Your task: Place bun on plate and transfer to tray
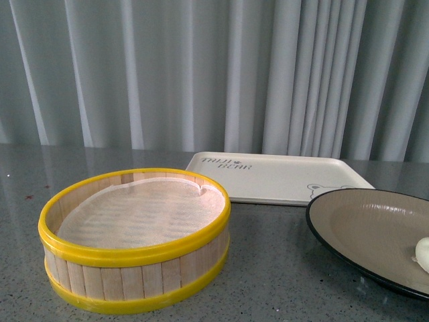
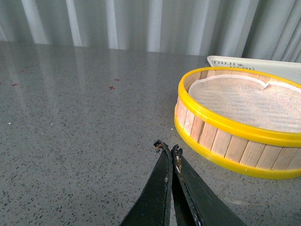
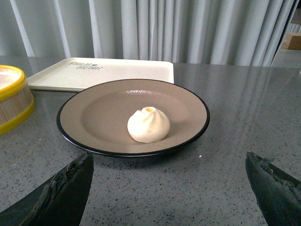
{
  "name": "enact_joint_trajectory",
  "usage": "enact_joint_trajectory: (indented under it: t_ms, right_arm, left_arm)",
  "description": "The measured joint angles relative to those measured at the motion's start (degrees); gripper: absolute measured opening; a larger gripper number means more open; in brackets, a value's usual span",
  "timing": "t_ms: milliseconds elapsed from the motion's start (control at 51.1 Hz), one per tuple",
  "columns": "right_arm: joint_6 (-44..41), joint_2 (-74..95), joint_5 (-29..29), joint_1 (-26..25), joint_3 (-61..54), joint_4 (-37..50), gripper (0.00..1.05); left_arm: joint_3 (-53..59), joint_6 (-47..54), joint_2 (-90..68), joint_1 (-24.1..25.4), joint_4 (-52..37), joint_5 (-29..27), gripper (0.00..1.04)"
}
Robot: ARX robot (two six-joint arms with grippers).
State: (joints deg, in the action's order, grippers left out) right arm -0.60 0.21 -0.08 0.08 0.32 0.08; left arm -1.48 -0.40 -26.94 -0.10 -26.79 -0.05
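Right gripper (image 3: 169, 197) has its dark, rough fingers spread wide and empty. Just ahead of it, a smooth cream-white bun (image 3: 148, 125) with a pleated top sits on the round tan plate (image 3: 101, 113) with a black rim. The flat cream tray (image 3: 117, 73) lies beyond the plate. Left gripper (image 2: 168, 149) has its slim black fingers pressed together near a yellow-rimmed wooden-slat steamer basket (image 2: 225, 141). Everything rests on a speckled grey stone table (image 2: 70, 141), with a pale pleated curtain (image 1: 201, 67) behind.

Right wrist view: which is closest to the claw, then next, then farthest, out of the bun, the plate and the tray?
From the right gripper:
1. plate, its near rim just ahead.
2. bun, sitting in the plate's middle.
3. tray, beyond the plate.
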Motion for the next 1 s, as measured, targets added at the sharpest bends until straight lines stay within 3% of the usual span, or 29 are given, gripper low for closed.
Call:
enact_joint_trajectory:
  t_ms: [899,997]
  right_arm:
    - [0.0,0.0,0.0,0.0,0.0,0.0,0.96]
    - [0.0,0.0,0.0,0.0,0.0,0.0,0.96]
  left_arm:
    - [0.0,0.0,17.0,0.0,16.6,0.0,0.04]
    - [0.0,0.0,23.3,0.0,25.0,0.1,0.04]
